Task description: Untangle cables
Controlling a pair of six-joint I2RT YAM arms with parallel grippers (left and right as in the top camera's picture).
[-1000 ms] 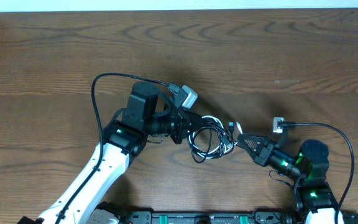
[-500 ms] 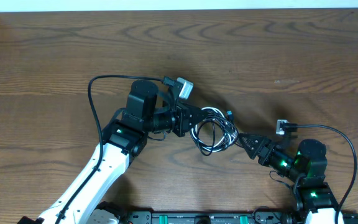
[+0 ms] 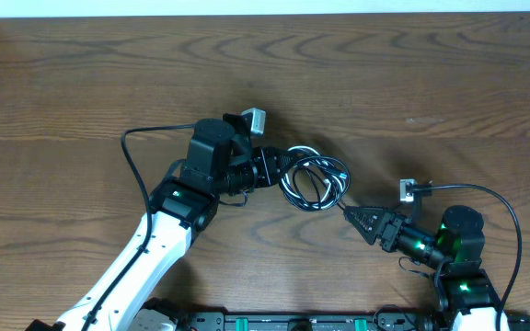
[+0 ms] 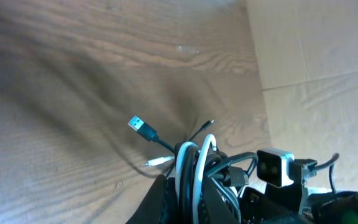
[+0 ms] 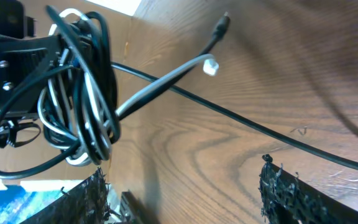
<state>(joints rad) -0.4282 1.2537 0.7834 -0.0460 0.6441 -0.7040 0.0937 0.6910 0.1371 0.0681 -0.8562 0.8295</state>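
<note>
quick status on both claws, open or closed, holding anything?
Left claw: closed, gripping the cables.
Right claw: open, holding nothing.

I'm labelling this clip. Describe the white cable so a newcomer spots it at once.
Near the middle of the table, the left hand grips a coil of cables. The white cable loops through that coil, the only pale cord among black ones.

There is one table (image 3: 81, 92). There are two robot arms (image 3: 168, 216), and each has one end effector: the left end effector (image 3: 277, 174) and the right end effector (image 3: 355, 217). There is one bunch of cables (image 3: 313, 182). It has one white cable (image 4: 199, 168) and a few black ones, too tangled to count.
</note>
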